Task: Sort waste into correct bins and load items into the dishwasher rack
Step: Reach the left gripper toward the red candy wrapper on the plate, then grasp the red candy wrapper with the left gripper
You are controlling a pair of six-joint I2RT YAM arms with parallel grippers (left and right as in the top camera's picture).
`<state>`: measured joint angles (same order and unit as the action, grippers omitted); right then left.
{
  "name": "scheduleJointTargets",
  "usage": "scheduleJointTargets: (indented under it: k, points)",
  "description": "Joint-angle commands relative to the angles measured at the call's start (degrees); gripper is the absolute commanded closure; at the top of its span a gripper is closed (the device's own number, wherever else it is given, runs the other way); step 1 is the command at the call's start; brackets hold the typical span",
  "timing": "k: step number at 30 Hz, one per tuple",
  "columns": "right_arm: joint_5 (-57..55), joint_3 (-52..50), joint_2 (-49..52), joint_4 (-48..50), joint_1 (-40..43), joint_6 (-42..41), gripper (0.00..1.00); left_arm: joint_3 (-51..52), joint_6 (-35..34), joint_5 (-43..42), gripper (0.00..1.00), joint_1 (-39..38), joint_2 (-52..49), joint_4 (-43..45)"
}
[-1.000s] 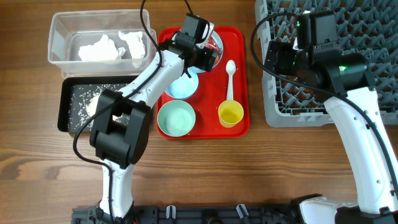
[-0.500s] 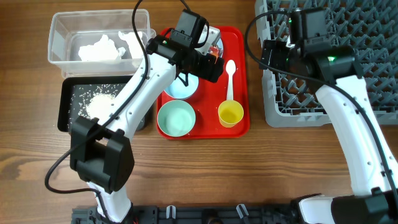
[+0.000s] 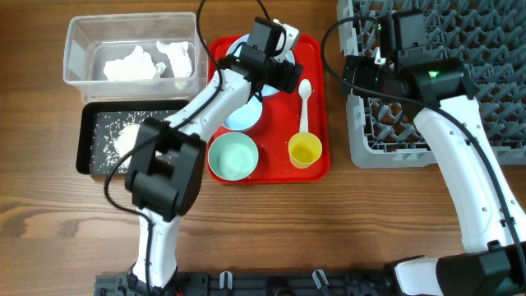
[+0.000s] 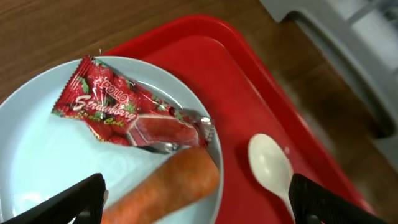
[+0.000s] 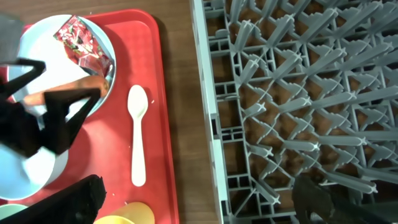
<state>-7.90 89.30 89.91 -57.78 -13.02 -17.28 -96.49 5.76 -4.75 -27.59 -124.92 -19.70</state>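
My left gripper (image 4: 196, 194) hangs open over the light-blue plate (image 4: 37, 149), the fingers spread wide with nothing between them, and the two pieces of waste lie right under me. The red snack wrapper (image 4: 124, 115) lies flat on the plate; I judge it very light, crinkly and slick, likely to skate on the glaze, so I would pinch it across its puffed middle rather than chase a thin crimped end. The carrot (image 4: 168, 190) lies beside it, touching the wrapper's foil end, one end at the plate's rim; it looks firm and heavier, and round enough to roll, so a grip across its width near the middle suits it. The plate sits at the far end of the red tray (image 4: 236, 81), with the white spoon (image 4: 270, 165) just beside it on the bare tray. The room above the plate is free, but a carry to the clear tub (image 3: 78, 37) or the black tray (image 3: 86, 148) must clear the tray lip and the tub wall. My right gripper (image 5: 199, 193) hovers open and empty at the left edge of the dishwasher rack (image 5: 292, 93).
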Motion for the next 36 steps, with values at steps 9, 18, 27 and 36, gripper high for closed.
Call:
scheduleJointTargets:
  k: [9, 18, 27, 36]
  points:
    - [0.5, 0.2, 0.5, -1.8, 0.2, 0.4, 0.00, -0.3, 0.6, 4.7, 0.11, 2.2, -7.8, 8.0]
    - [0.5, 0.2, 0.6, -1.3, 0.2, 0.6, 0.00, -0.3, -1.5, 4.9, 0.14, 2.4, -7.8, 5.6]
    - [0.5, 0.2, 0.6, -1.2, 0.2, 0.6, 0.00, -0.3, -8.2, 5.7, 0.33, 2.7, -8.6, 11.0]
    - [0.5, 0.2, 0.6, -1.0, 0.2, 0.6, 0.00, -0.3, -8.4, 8.7, 0.23, 5.5, -13.4, 20.5]
